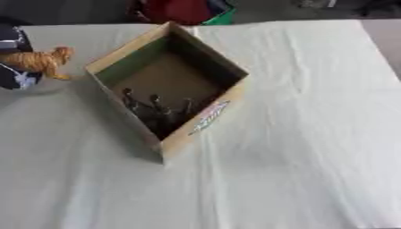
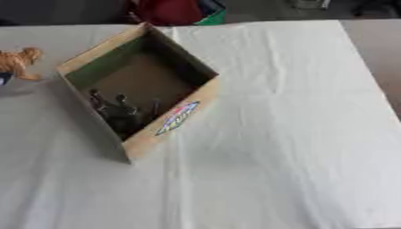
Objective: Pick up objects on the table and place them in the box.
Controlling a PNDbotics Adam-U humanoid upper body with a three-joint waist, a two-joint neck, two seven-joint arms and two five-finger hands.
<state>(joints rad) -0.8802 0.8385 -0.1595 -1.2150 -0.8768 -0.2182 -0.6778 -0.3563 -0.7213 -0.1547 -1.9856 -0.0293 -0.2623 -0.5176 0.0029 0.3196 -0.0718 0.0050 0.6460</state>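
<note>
**Surface and surroundings**
- A pale, creased cloth (image 1: 313,134) covers the table. A strip of bare tabletop (image 1: 385,38) shows at the far right edge.
- Beyond the far edge of the table the floor is dark. A red item (image 1: 176,10) with a green piece (image 1: 223,19) beside it lies there, cut off by the top of the frame.

**Hidden or unclear**
- The left hand (image 1: 11,77) shows only as a dark shape at the left edge, cut off by the frame.
- The right hand shows in neither view.
- An orange striped toy animal (image 1: 40,60) is held between the fingers of the left hand, head pointing away from it toward the box.

**Other items, from the left hand rightward**
- The cardboard box (image 1: 117,53) stands on the cloth just to the right of the hand and the toy, apart from both. It is turned so that one corner points toward the robot.
- Its top is open. Inside, in the near corner, stands a cluster of dark figures (image 1: 156,112); their shapes cannot be made out.
- The box wall facing away from the hand carries a red, white and blue label (image 2: 177,117).
- To the right of the box there is only cloth.
</note>
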